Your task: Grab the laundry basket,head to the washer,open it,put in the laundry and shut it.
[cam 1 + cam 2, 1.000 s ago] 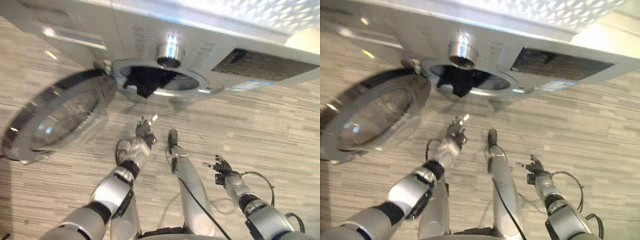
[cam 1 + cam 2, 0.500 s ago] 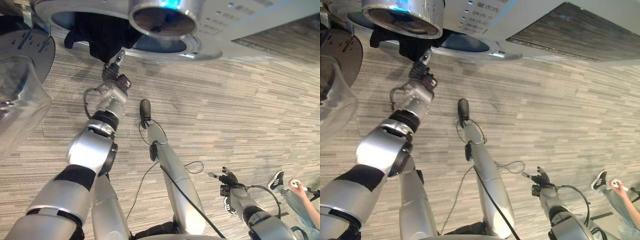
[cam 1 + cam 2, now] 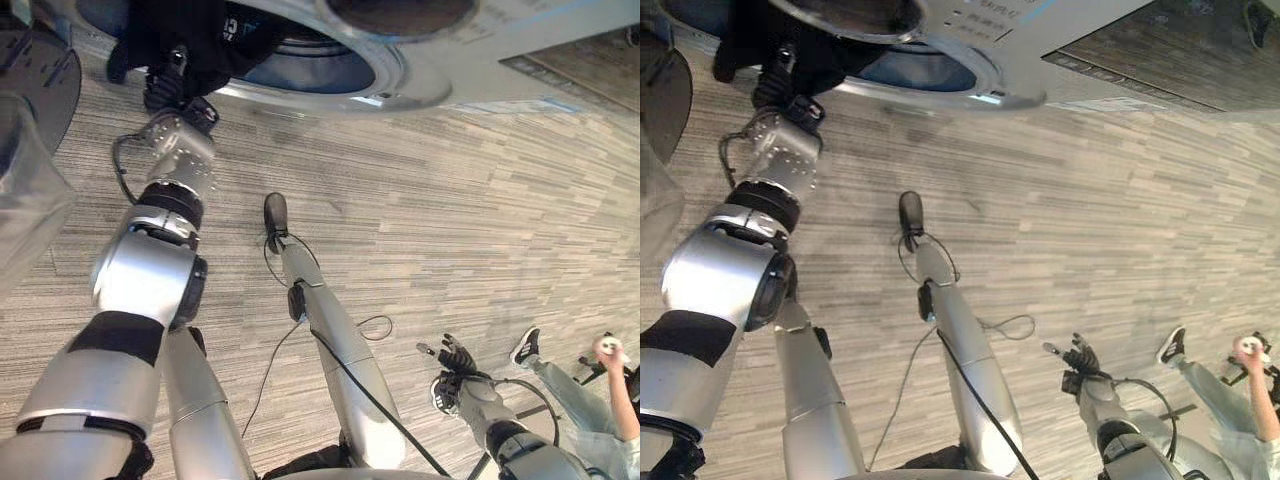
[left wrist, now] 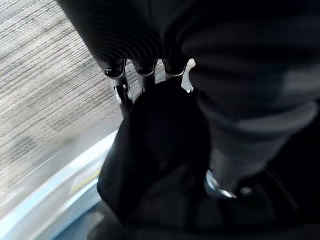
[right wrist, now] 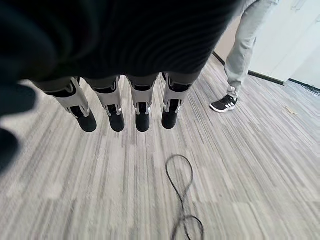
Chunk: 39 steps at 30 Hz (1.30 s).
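Note:
The silver washer point(image 3: 480, 60) stands with its round door point(image 3: 30, 190) swung out to the left. Dark laundry point(image 3: 200, 35) hangs over the lower rim of the drum opening point(image 3: 330, 90). My left hand point(image 3: 170, 98) reaches up to that rim and is pressed into the dark laundry point(image 4: 160, 150), which covers its front part. My right hand point(image 3: 455, 358) hangs low at the right, well away from the washer, its fingers point(image 5: 125, 107) straight and holding nothing above the floor.
Grey striped plank floor point(image 3: 450, 220) lies in front of the washer. A person point(image 3: 585, 390) in light trousers and a dark shoe point(image 5: 224, 104) stands at the far right, close to my right hand.
The camera has moved in toward the washer. My left hand has moved from in front of the opening into the hanging dark laundry. My right hand stays low.

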{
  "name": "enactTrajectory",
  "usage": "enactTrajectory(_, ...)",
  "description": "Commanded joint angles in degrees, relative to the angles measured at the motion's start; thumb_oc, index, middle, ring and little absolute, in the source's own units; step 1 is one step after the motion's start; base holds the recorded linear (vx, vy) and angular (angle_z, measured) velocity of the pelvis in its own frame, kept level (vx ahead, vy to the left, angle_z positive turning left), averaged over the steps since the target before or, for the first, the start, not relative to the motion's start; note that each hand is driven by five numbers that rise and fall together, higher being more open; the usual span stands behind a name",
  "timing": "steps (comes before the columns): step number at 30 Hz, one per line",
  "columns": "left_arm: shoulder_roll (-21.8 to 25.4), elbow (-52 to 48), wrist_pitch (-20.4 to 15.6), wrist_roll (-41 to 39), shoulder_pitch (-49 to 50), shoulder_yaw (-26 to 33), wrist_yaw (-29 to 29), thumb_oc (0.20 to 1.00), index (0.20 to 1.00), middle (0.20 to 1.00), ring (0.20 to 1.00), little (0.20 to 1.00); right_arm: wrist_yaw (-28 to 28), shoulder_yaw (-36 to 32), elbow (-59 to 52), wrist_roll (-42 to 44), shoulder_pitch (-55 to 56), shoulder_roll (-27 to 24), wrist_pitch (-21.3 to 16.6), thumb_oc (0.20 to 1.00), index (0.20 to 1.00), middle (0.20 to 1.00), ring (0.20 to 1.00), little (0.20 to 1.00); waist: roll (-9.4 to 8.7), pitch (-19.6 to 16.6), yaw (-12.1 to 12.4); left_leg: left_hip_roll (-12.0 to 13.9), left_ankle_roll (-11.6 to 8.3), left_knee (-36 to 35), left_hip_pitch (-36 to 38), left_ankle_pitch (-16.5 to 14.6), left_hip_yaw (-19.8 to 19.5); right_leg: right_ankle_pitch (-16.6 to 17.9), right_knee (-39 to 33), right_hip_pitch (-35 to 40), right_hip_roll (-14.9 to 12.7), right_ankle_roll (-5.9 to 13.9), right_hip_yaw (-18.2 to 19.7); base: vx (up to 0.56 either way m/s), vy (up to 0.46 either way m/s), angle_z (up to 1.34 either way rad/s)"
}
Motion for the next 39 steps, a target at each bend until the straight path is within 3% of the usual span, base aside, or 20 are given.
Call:
enactTrajectory(1,-1.77,-3.8,-4.23,-0.73,-2.12,-0.02,-1.74,0.2,0.2,0.2,0.2,0.2,-0.2,1.66,-1.02,2.12,6.95,-2.69,0.36,1.0,1.0,1.0,1.0,1.0,1.06,-2.9,-1.11,3.12,4.03,-0.57,-3.1,8.38,-4.86,-6.29,5.0,1.63,-6.75,9.36,5.12,0.01,0.035,-0.02)
enactTrajectory(6,-4.85,-3.99,-3.91,-0.74,-4.12,-1.42,-1.79,0.2,0.2,0.2,0.2,0.2,-0.24,1.31,-0.95,2.49,6.5,-4.1,0.69,1.0,1.0,1.0,1.0,1.0,1.91,-3.94,-1.26,3.25,3.7,-2.8,1.67,8.54,-3.46,-5.44,2.78,4.95,-6.91,9.52,5.7,0.0,0.035,-0.08)
enactTrajectory(9,-5.35,-3.88,-3.94,-1.39,-4.55,-1.55,-2.38,0.2,0.2,0.2,0.2,0.2,0.12,1.5,-1.24,1.64,6.32,-4.48,1.32,1.0,1.0,1.0,1.0,1.0,3.04,-4.02,-0.87,4.01,3.04,-7.64,7.5,9.89,-2.39,-5.05,0.68,8.75,-7.31,9.76,6.03,0.02,0.033,-0.06)
enactTrajectory(12,-5.42,-4.7,-4.17,-1.75,-4.7,-2.12,-2.56,0.2,0.2,0.2,0.2,0.2,0.53,1.32,-1.54,0.5,6.23,-4.85,1.83,1.0,1.0,1.0,1.0,1.0,4.43,-3.93,0.06,4.98,2.49,-11.55,12.08,11.59,-1.9,-4.94,-0.79,11.83,-7.77,9.96,6.05,0.05,0.012,-0.05)
enactTrajectory(14,-6.71,-8.66,-5.58,-3.34,-9.97,-4.96,-2.58,0.2,0.2,0.2,0.2,0.2,0.64,0.69,-2.51,0.31,5.7,-6.6,2.09,1.0,1.0,1.0,1.0,1.0,6.53,-3.98,0.74,6.37,2.04,-17.27,16.48,14.24,-1.7,-5.0,-2.61,14.62,-8.07,10.21,5.96,0.06,-0.017,0.03)
enactTrajectory(15,-8.4,-10.88,-6.5,-4.12,-10.76,-5.77,-2.26,0.438,0.438,0.438,0.438,0.438,0.56,0.51,-3.12,0.38,5.83,-6.91,2.14,1.0,1.0,1.0,1.0,1.0,7.0,-3.9,0.85,6.83,1.87,-18.72,17.24,15.03,-1.74,-5.0,-3.04,15.05,-8.09,10.24,5.75,0.03,-0.035,0.02)
enactTrajectory(17,-10.86,-10.75,-5.61,-3.61,-11.89,-7.15,-1.9,1.0,1.0,1.0,1.0,1.0,0.55,1.14,-4.29,0.41,4.85,-7.12,1.99,1.0,1.0,1.0,1.0,1.0,7.36,-3.86,0.59,7.16,1.86,-20.11,17.68,15.83,-1.6,-4.86,-3.84,15.31,-7.96,10.22,5.74,0.01,-0.022,-0.06)
enactTrajectory(22,-3.93,2.03,3.1,6.73,-12.01,-10.65,-5.46,1.0,1.0,1.0,1.0,1.0,1.61,2.53,-3.3,-0.93,6.3,-7.34,2.6,1.0,1.0,1.0,1.0,1.0,6.44,-4.84,-0.71,8.05,1.8,-19.94,16.94,16.0,-0.69,-4.05,-3.75,13.32,-7.15,10.3,7.03,-0.01,0.005,-0.03)
enactTrajectory(29,-6.72,9.66,9.22,17.19,-7.91,-11.31,-8.8,1.0,1.0,1.0,1.0,1.0,1.45,2.84,0.33,-1.8,5.0,-5.96,2.71,1.0,1.0,1.0,1.0,1.0,5.29,-4.59,-1.45,6.96,1.79,-16.1,12.8,15.04,-1.18,-3.77,-2.58,10.84,-7.26,10.21,7.58,-0.04,-0.002,-0.05)
enactTrajectory(35,-7.52,11.16,11.32,27.62,-1.67,-10.58,-10.36,1.0,1.0,1.0,1.0,1.0,2.02,5.02,1.0,-3.28,2.98,-3.54,3.0,1.0,1.0,1.0,1.0,1.0,4.65,-3.79,-1.47,5.89,1.79,-14.59,12.01,14.67,-1.52,-3.42,-2.45,11.6,-7.61,10.01,7.49,-0.04,-0.013,0.0)
enactTrajectory(39,-10.2,8.25,9.5,30.45,8.96,-8.92,-9.06,1.0,1.0,1.0,1.0,1.0,2.02,5.6,0.98,-5.09,2.78,-2.7,2.96,1.0,1.0,1.0,1.0,1.0,5.21,-2.89,-0.16,4.66,2.09,-14.34,14.39,14.19,-1.66,-3.51,-1.87,14.2,-8.6,9.82,7.6,-0.01,-0.003,-0.01)
